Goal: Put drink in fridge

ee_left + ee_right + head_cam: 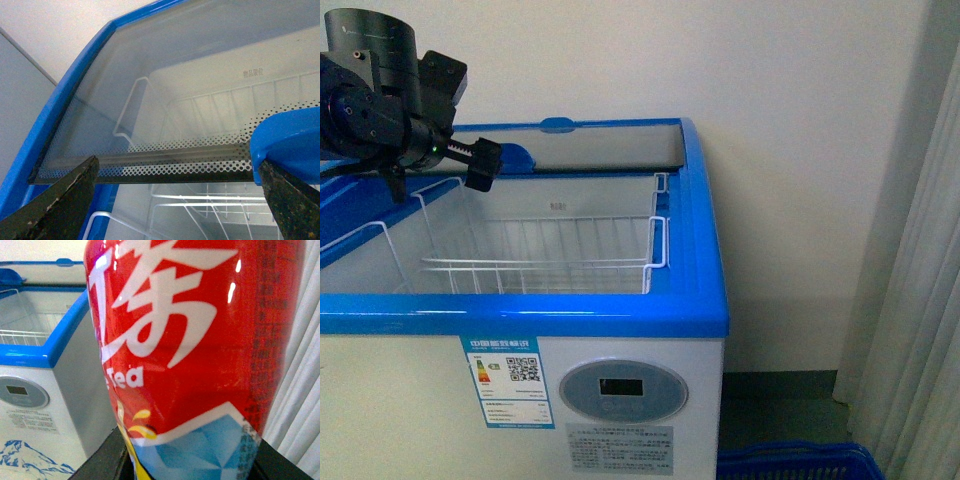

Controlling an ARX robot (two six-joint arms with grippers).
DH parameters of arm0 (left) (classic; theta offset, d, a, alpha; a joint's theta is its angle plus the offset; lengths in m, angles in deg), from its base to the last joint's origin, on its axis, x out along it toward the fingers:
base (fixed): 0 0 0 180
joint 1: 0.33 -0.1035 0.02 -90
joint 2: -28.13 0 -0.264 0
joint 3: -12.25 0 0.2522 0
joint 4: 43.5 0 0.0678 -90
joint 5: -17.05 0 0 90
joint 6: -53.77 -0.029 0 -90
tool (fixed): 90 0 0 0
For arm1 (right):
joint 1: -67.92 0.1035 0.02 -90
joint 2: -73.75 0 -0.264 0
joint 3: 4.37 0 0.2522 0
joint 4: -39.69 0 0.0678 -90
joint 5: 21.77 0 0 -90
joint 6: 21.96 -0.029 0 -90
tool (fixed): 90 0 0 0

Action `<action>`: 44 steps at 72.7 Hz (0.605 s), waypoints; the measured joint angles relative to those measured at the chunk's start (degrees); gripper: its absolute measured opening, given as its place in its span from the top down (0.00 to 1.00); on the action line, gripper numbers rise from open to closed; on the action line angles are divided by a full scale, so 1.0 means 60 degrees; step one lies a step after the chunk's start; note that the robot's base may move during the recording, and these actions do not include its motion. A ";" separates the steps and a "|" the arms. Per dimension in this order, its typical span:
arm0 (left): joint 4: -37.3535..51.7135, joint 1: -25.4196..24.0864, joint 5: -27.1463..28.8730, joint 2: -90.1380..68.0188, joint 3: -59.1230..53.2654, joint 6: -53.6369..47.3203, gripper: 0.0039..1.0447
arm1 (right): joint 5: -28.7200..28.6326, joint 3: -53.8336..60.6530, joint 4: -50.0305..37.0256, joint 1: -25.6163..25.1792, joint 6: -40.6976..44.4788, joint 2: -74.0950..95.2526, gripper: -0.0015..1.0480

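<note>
Left fingers [60,200] apart at glass lid [175,100] edge, upper left in front view. Right fingers [105,460] clamp drink [190,355]: lift clear over fridge [620,315] rim, lower upright into wire basket [655,245].

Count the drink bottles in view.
1. The bottle is held in the right gripper, outside the fridge. The front view shows none in the wire basket. More could be hidden under the glass lid.
</note>
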 joint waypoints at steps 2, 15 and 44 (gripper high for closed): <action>0.0000 0.0000 0.0000 0.0000 0.0000 0.0007 0.08 | -0.0004 0.0000 0.0000 0.0000 0.0000 0.0000 0.65; 0.0004 0.0000 0.0004 0.0000 0.0000 0.0022 0.08 | 0.0000 0.0000 0.0000 0.0000 0.0000 0.0000 0.65; 0.0550 -0.0011 -0.0288 0.0018 -0.0226 0.0222 0.08 | 0.0000 0.0000 0.0000 0.0000 0.0000 0.0000 0.65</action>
